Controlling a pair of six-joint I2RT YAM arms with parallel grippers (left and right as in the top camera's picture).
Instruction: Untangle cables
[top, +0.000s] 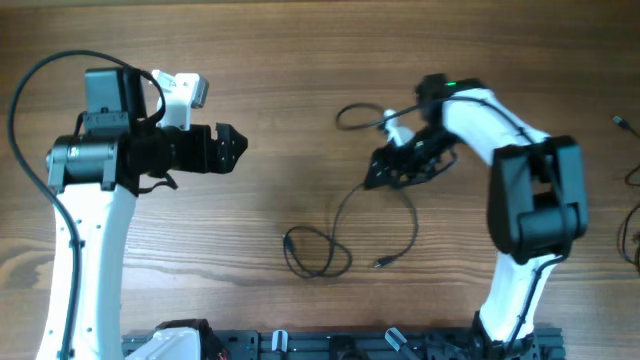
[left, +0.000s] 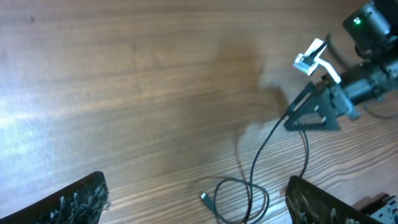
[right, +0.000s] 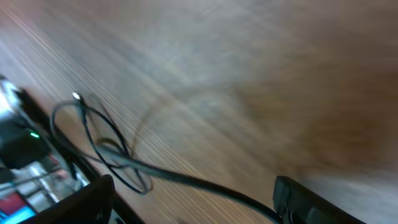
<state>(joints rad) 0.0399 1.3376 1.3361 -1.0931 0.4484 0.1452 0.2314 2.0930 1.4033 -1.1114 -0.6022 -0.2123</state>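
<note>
Both hands (top: 232, 148) (top: 378, 172) open wide, holding nothing.

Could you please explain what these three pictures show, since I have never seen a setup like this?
These are two robot arms at a wooden table. One picture looks down from above; the other two come from a small camera on each wrist. A thin dark cable lies in loose loops on the wood. The left hand is open over bare wood and holds nothing. The right hand is open, right at the cable; whether they touch I cannot tell. More cable pieces lie at the far right edge.
</note>
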